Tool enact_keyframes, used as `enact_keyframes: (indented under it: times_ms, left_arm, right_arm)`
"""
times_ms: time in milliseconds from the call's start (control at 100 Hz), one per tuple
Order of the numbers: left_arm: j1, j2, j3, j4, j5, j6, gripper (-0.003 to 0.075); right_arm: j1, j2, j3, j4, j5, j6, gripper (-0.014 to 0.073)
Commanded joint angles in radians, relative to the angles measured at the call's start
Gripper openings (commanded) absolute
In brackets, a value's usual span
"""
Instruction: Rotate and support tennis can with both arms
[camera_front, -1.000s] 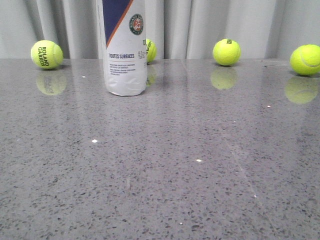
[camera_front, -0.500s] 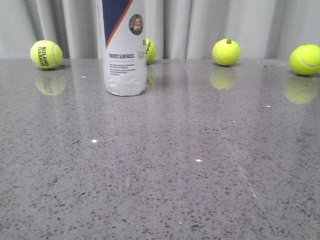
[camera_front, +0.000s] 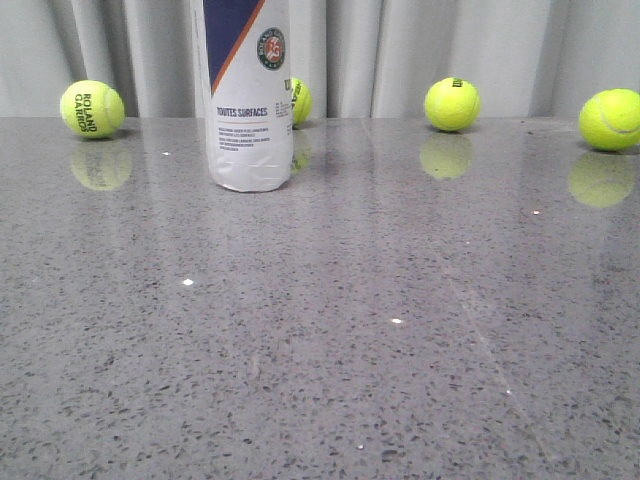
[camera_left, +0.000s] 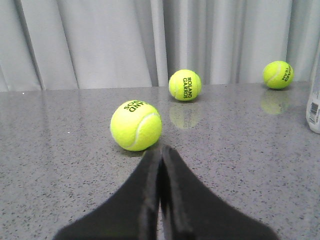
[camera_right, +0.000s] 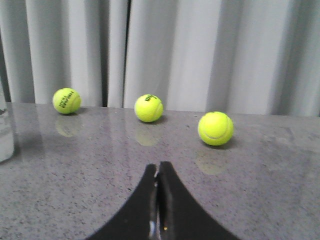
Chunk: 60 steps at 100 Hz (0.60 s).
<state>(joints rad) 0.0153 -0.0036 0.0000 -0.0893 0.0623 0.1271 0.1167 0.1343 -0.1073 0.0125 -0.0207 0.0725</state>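
The tennis can (camera_front: 248, 95) stands upright at the back left of the grey table in the front view, its top cut off by the frame; white and navy label, orange stripe, round badge. A sliver of it shows in the left wrist view (camera_left: 314, 107) and in the right wrist view (camera_right: 5, 132). Neither arm shows in the front view. My left gripper (camera_left: 160, 150) is shut and empty, low over the table just short of a tennis ball (camera_left: 136, 125). My right gripper (camera_right: 158, 166) is shut and empty over bare table.
Tennis balls lie along the table's back edge before a grey curtain: far left (camera_front: 92, 109), behind the can (camera_front: 299, 100), right of centre (camera_front: 452, 104), far right (camera_front: 610, 120). The right wrist view shows three balls (camera_right: 66, 100) (camera_right: 148, 108) (camera_right: 215, 128).
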Motion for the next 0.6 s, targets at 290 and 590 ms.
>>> enact_keyframes:
  times_ms: [290,590]
  left_arm:
    - [-0.002,-0.033,0.045,0.000,-0.072,-0.005,-0.0020]
    - [-0.002,-0.033,0.045,0.000,-0.072,-0.005,-0.0020]
  right_arm:
    - [-0.060,-0.122,0.117,-0.019,-0.062,0.017,-0.0067]
    - [-0.066,-0.174,0.117,-0.019,-0.033,0.017,-0.0067]
